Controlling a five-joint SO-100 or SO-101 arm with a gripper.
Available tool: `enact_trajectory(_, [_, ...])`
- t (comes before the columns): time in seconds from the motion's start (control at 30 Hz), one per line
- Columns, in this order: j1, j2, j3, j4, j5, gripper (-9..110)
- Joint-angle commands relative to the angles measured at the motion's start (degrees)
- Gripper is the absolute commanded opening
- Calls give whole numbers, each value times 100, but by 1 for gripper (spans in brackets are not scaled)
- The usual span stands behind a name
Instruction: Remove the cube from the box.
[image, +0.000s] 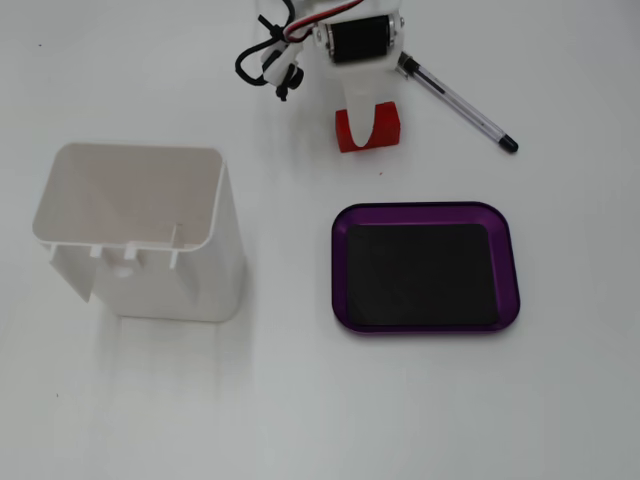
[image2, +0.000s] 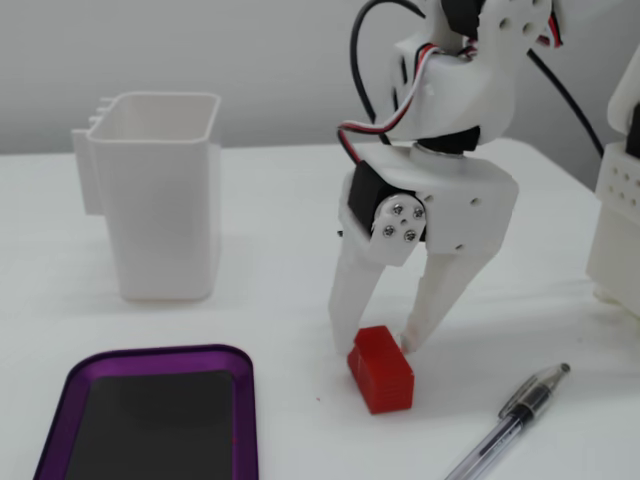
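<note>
Nearby, pen (image2: 515, 420) right of cube (image2: 381, 369); white container (image2: 160, 200) apart.

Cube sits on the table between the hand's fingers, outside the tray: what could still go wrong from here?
1. The hand stands open with its fingertips right at the cube; lifting away could nudge or tip the cube, possibly toward the tray.
2. The pen lies close beside the hand; a sideways swing while retreating might knock it and set it rolling.
</note>
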Motion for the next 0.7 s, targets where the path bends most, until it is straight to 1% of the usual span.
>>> enact_trajectory(0.0, [0, 281, -448, 659, -18, 15])
enact_trajectory(0.13, [0, 940, -1028, 1283, -26, 15])
enact_trajectory(0.23, [-9, 1784, -1230, 1714, -35, 15])
enact_trajectory(0.4, [0, 3437, -1134, 1942, -483, 15])
enact_trajectory(0.57, [70, 5168, -70, 2109, -650, 15])
enact_trajectory(0.67, [554, 6267, 1063, 1916, -650, 16])
